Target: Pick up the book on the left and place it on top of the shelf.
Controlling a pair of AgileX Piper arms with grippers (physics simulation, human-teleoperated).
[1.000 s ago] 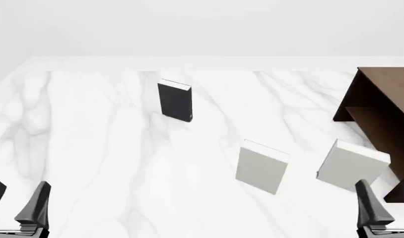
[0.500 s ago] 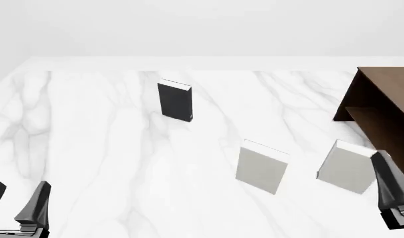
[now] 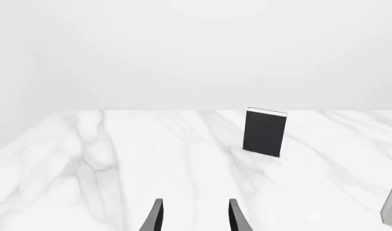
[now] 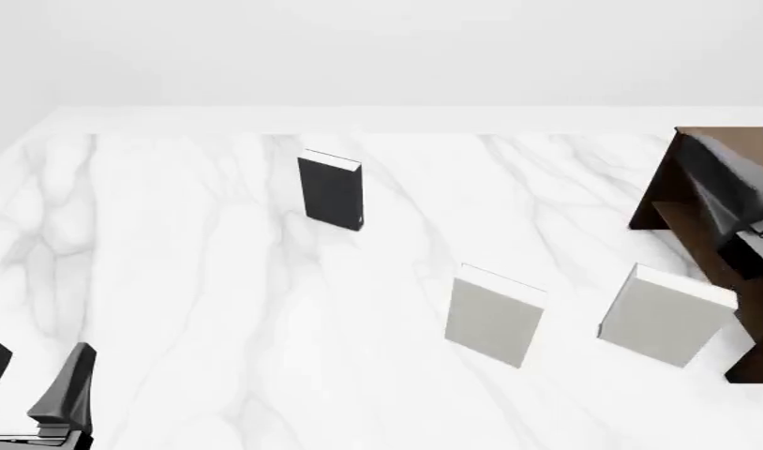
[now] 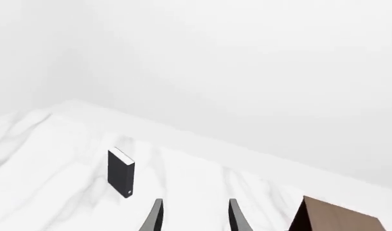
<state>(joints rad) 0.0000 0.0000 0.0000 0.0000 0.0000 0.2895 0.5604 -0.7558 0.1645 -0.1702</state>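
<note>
Front view shows the black book [image 4: 330, 190] standing upright on the white marble table [image 4: 169, 281], toward the far left-center, its white page edges showing along the top. Two white-covered books stand nearer and to the right: one [image 4: 496, 315] at center-right, the other [image 4: 665, 314] just beside the dark brown shelf [image 4: 717, 187] at the right edge. The left gripper [image 4: 34, 382] sits at the near left corner, fingers parted with nothing between them, well apart from the black book. The right gripper [image 4: 738, 202] hangs blurred in front of the shelf; in its wrist view the two fingers [image 5: 156, 216] stand apart and empty, with the black book [image 5: 121, 172] far ahead.
</note>
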